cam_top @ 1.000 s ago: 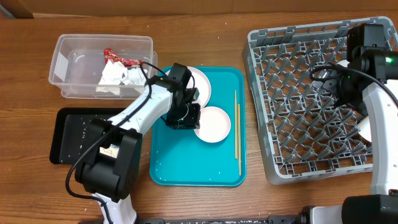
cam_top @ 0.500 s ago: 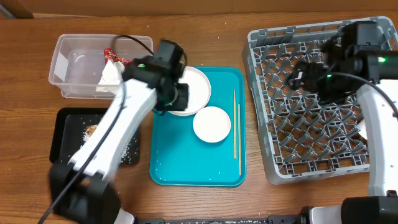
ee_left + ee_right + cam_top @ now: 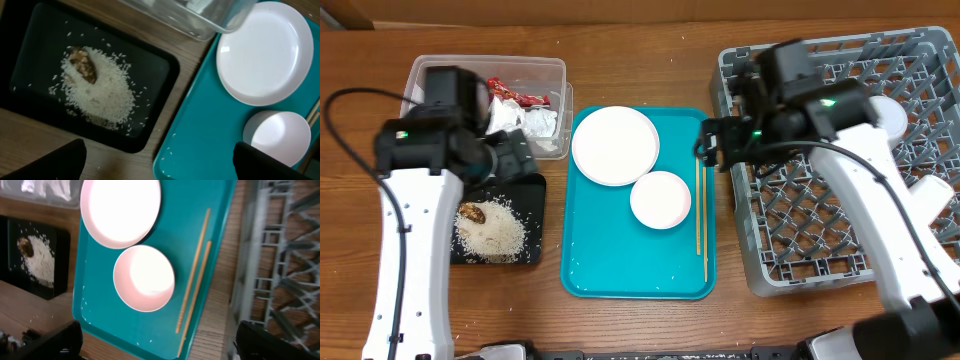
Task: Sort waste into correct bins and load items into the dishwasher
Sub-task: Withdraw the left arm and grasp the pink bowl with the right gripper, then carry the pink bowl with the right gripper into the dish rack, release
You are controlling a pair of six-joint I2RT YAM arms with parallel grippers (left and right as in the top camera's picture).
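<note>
Loose rice [image 3: 496, 229] and a brown scrap [image 3: 472, 212] lie in the black tray [image 3: 525, 250]. The clear tub [image 3: 440, 95] holds the red wrapper [image 3: 515, 95] and white napkins [image 3: 532, 122]. On the teal tray [image 3: 640, 265] rest a round plate [image 3: 615, 145], a small bowl [image 3: 660, 199] and two chopsticks [image 3: 700, 215]. My left gripper [image 3: 515, 158] hangs open and empty between tub and black tray; its wrist view shows rice [image 3: 100, 90], plate [image 3: 265, 52] and bowl [image 3: 277, 137]. My right gripper [image 3: 712, 143] stands open over the chopsticks' [image 3: 195, 280] far end.
The big grey dish rack [image 3: 820, 215] fills the right side, with a pale round dish [image 3: 886, 113] near its back right. My right arm stretches across the rack. A few stray rice grains dot the teal tray [image 3: 200, 145].
My left arm swung left from over the plate to the black tray's edge, and its jaws opened wide. My right arm moved left from the rack to the teal tray's right edge.
</note>
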